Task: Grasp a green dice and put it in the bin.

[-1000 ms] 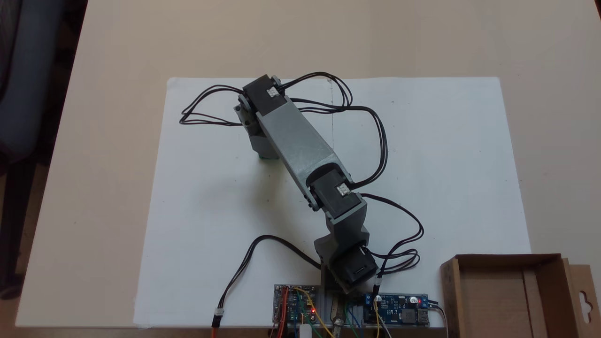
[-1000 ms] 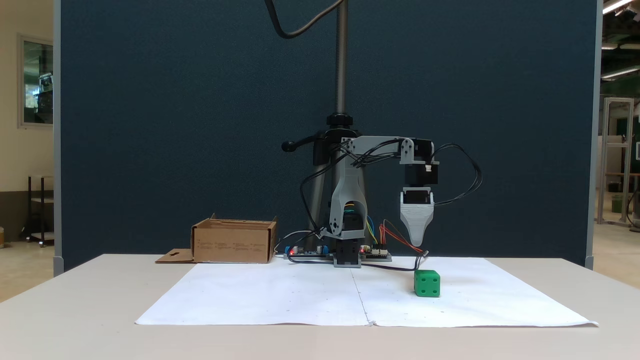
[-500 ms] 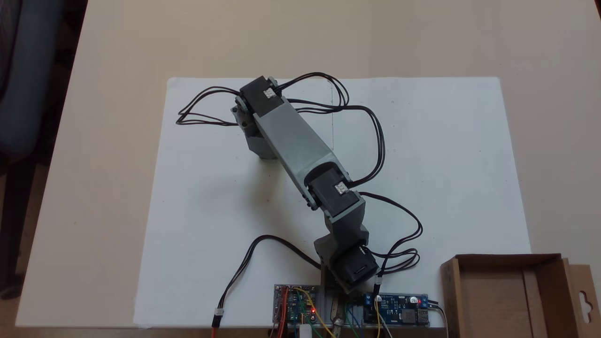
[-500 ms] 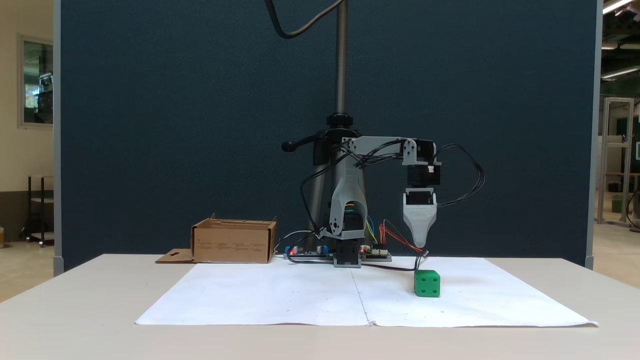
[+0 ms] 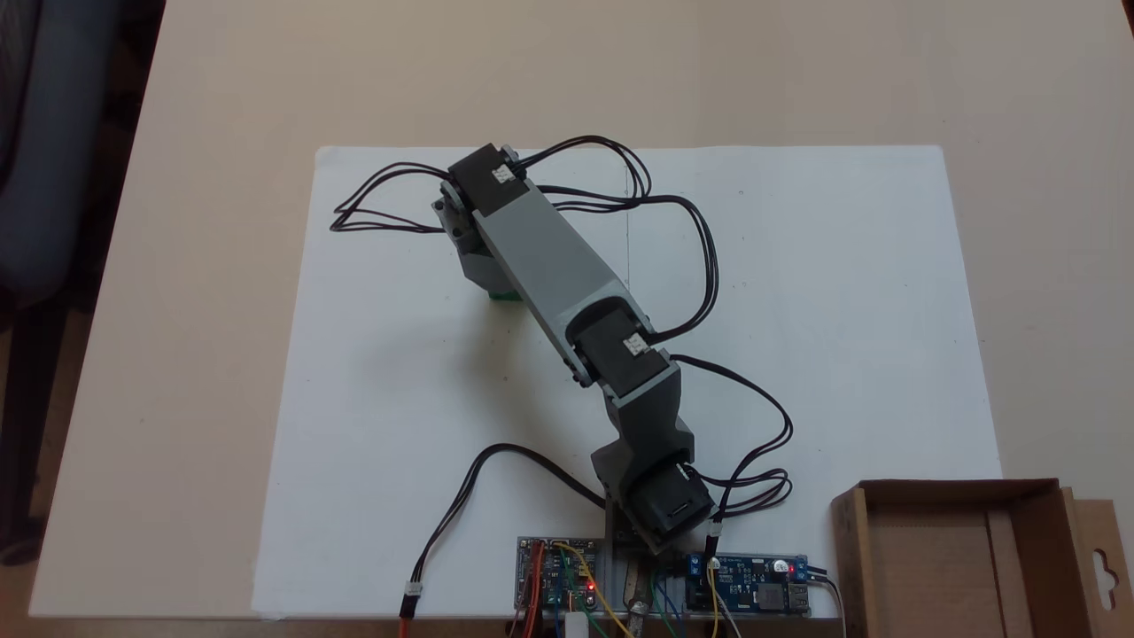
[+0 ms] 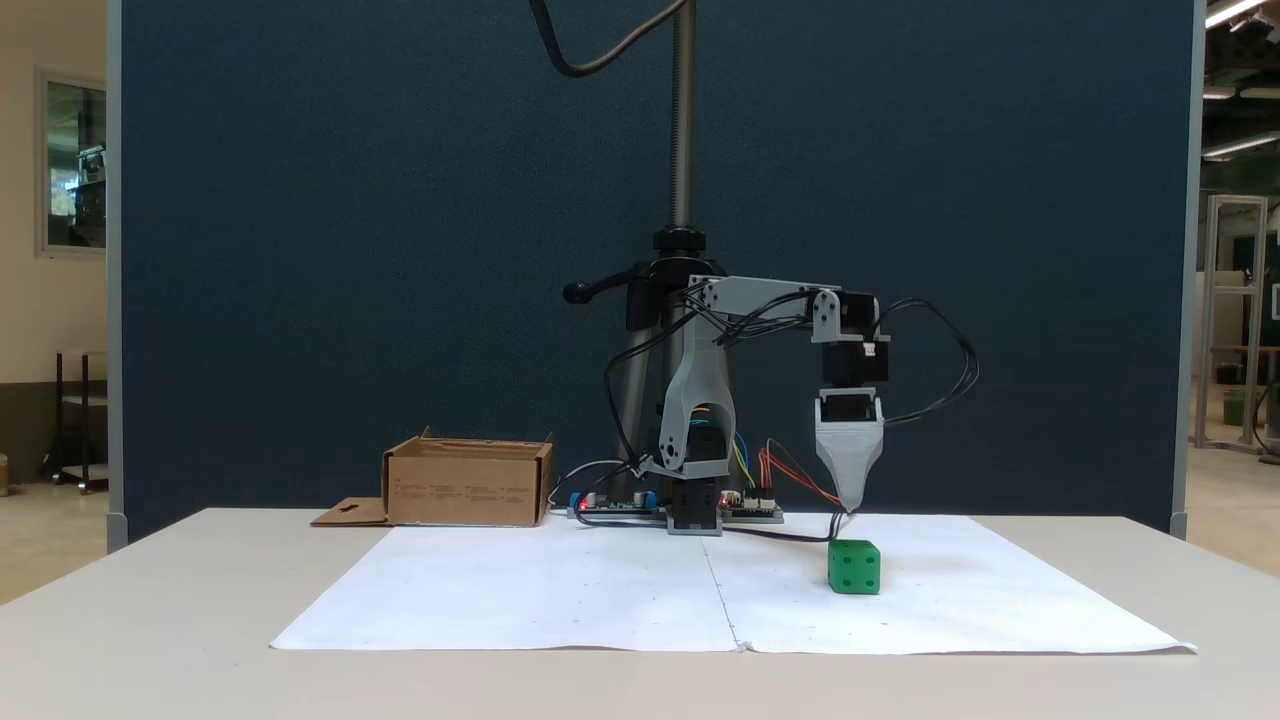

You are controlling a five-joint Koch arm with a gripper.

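Note:
The green dice [image 6: 854,567] sits on the white paper, right of centre in a fixed view. From above, only a sliver of the dice [image 5: 506,296] shows beneath the arm's wrist. My gripper [image 6: 852,502] points down at a slant, its tip a short way above the dice and apart from it. Only one narrow grey tip shows, so the jaws' state is unclear. The bin [image 5: 961,554], a brown cardboard box with a hang-tab flap, stands by the arm's base; the bin [image 6: 468,485] appears far left in the front view.
A white paper sheet [image 5: 842,310] covers the middle of the beige table. Circuit boards [image 5: 749,592] with wires sit at the arm's base. Black cables [image 5: 709,257] loop off the arm. A stand's pole [image 6: 683,130] rises behind the arm before a blue partition.
The arm has reached a little further out and lowered, bringing the gripper tip down closer above the dice. The dice and the bin have not moved.

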